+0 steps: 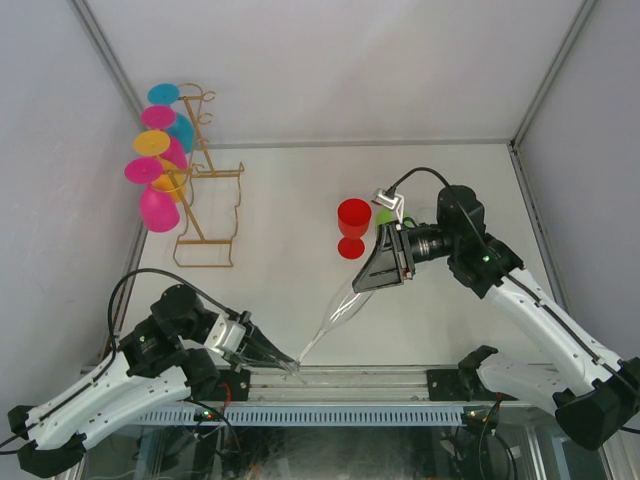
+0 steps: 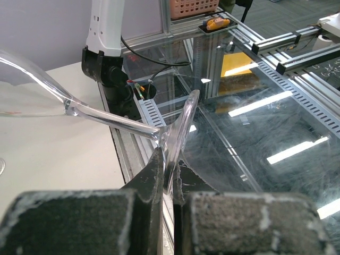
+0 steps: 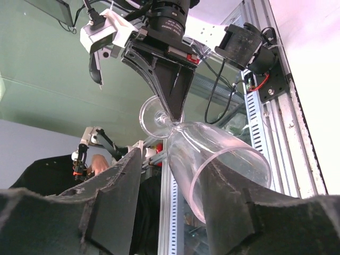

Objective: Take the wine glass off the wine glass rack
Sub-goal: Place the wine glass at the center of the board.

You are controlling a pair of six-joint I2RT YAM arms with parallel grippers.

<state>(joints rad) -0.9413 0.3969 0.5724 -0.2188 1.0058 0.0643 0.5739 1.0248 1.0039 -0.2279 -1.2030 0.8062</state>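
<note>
Clear wine glass (image 1: pixel 335 318) at 6 o'clock, off the wine glass rack (image 1: pixel 197 215) at 10 o'clock. My left fingers (image 2: pixel 151 180) are clamped on its foot; my right fingers (image 3: pixel 114 191) stand apart astride the wall of its bowl.

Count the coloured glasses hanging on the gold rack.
4, all on the left side of the rack, farthest to nearest: cyan glass, magenta glass, yellow glass, second magenta glass. More may hang hidden behind them.
</note>
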